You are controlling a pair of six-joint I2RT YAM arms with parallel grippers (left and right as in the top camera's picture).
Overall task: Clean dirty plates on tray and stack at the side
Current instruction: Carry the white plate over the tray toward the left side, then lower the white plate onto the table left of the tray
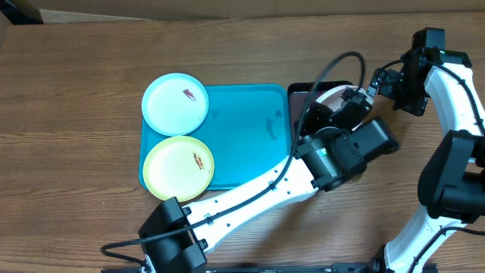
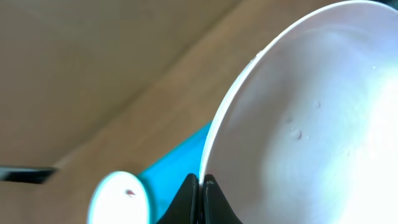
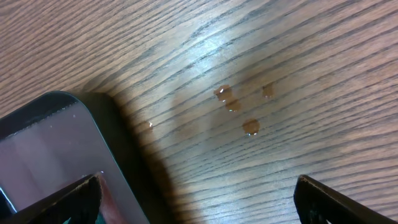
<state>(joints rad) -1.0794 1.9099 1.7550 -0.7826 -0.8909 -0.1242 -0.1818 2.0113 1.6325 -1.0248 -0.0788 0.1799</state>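
Left pincer (image 2: 200, 186) pinches the wet white plate (image 2: 311, 124) by its thin rim only. Likely risk: slip or swing-out. Right pincer (image 3: 199, 199) gapes empty; droplets (image 3: 233, 106) lie just ahead. Blue plate (image 1: 175, 103) and yellow-green plate (image 1: 178, 167), smeared, sit on tray (image 1: 250, 152), well apart from both pincers.

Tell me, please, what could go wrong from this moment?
1. The left gripper pinches the white plate only at its rim, and the plate looks wet, so it may slip out.
2. Drops of liquid lie on the table beside the black tray; a plate set down there could pick up the liquid or slide.
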